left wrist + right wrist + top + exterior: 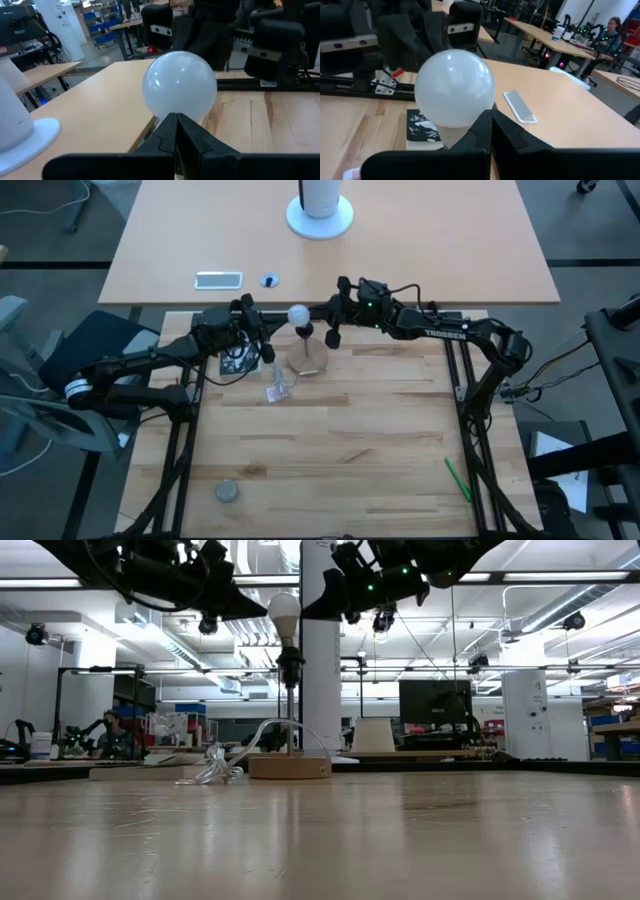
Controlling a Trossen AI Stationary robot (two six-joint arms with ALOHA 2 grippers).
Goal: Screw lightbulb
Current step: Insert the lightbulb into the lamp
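Note:
The white frosted lightbulb point(298, 314) stands upright in the black socket point(290, 665) of a small lamp, whose thin stem rises from a round wooden base point(308, 360). The screw base is hidden in the socket. My left gripper point(268, 328) is shut just left of the globe, which shows in the middle of the left wrist view point(180, 85). My right gripper point(330, 320) is shut just right of the globe, which also shows in its wrist view point(455, 87). In the low view the bulb point(284, 610) stands between both grippers. My left gripper comes level from the table's left, its shut fingertips point(176, 120) at the globe's lower part point(170, 112); I cannot tell whether they touch. My right gripper comes level from the table's right, its shut fingertips point(489, 117) at the globe's lower side point(477, 112); I cannot tell whether they touch.
The lamp's coiled clear cord lies near the lamp base, beside a thick black printed box or book. A grey disc point(227, 492) sits near the front left and a green pen point(457, 478) at the front right. The far table holds a white stand point(320, 215) and a phone point(218, 279).

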